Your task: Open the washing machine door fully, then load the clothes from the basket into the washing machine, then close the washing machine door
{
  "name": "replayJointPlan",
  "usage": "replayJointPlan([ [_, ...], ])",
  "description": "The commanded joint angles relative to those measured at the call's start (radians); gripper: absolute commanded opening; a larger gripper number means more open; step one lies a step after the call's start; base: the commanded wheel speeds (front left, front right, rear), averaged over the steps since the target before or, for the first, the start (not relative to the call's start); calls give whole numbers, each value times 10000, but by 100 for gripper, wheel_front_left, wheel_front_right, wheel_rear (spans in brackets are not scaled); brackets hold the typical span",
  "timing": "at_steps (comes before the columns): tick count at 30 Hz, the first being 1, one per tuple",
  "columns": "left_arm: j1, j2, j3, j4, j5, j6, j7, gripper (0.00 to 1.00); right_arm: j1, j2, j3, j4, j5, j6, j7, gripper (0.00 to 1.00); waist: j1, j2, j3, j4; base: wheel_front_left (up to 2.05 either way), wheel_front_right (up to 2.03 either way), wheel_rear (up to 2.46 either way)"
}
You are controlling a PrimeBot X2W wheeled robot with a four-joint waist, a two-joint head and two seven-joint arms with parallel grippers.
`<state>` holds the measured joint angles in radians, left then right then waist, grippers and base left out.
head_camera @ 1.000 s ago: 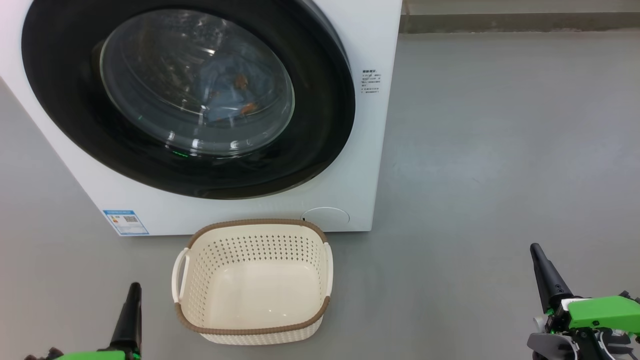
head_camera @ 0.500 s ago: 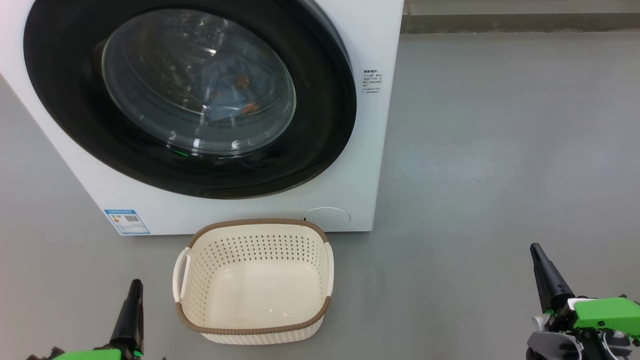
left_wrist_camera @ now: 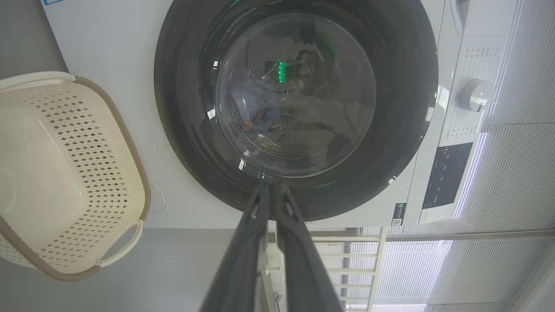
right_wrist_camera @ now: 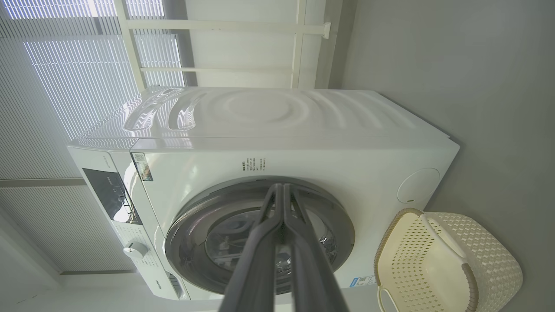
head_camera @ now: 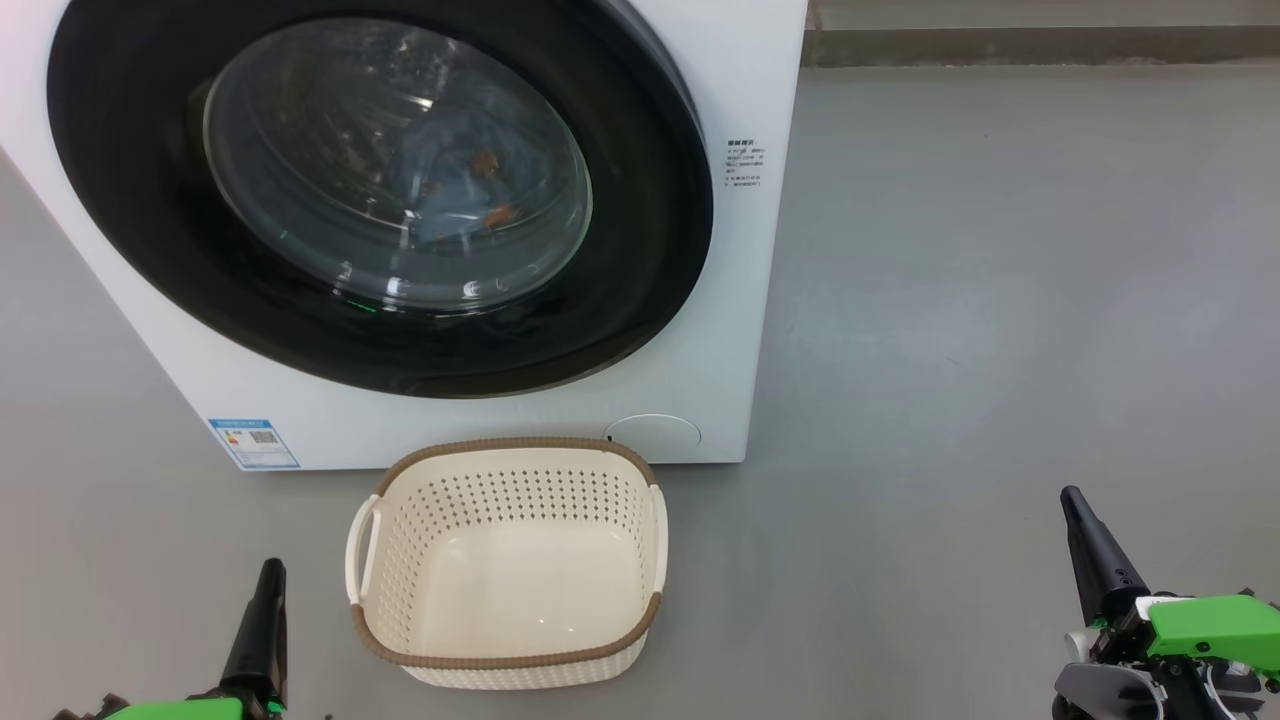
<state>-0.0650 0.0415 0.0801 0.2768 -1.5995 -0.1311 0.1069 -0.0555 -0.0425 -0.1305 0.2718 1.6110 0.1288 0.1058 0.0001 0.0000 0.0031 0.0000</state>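
Observation:
The white washing machine (head_camera: 740, 300) stands ahead with its round black-rimmed door (head_camera: 640, 270) flush against its front. Light blue clothes (head_camera: 460, 190) with orange-brown spots show through the glass. On the floor before it sits the cream basket (head_camera: 505, 665), with nothing inside. My left gripper (head_camera: 270, 572) is shut at the lower left, short of the basket's left handle. My right gripper (head_camera: 1072, 496) is shut at the lower right, well clear of the machine. In the left wrist view the left gripper (left_wrist_camera: 271, 187) points at the door (left_wrist_camera: 399, 108); in the right wrist view the right gripper (right_wrist_camera: 282, 186) points at the door (right_wrist_camera: 342, 229).
Bare grey floor (head_camera: 1000, 300) spreads to the machine's right up to a low kerb (head_camera: 1040, 45). A round cover (head_camera: 652, 432) and a blue label (head_camera: 252, 443) sit low on the machine's front. The wrist views show the control panel (left_wrist_camera: 446, 173), a dial (left_wrist_camera: 475, 94) and slatted blinds (right_wrist_camera: 65, 86).
The picture shifted slightly early on, so the head camera moved a little. Both grippers stay shut and nearly still.

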Motion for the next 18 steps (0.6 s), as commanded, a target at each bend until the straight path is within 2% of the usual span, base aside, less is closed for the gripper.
replayJointPlan([
  [1, -430, 87, 339, -319, -90, 4, 65, 0, -521, -108, 200, -272, 3, 19, 48, 0, -1, 0, 0, 0, 0, 0, 0],
  [18, -430, 87, 339, -319, -90, 4, 64, 0, -522, -101, 189, -272, -6, 19, 56, 0, -1, 0, 0, 0, 0, 0, 0],
])
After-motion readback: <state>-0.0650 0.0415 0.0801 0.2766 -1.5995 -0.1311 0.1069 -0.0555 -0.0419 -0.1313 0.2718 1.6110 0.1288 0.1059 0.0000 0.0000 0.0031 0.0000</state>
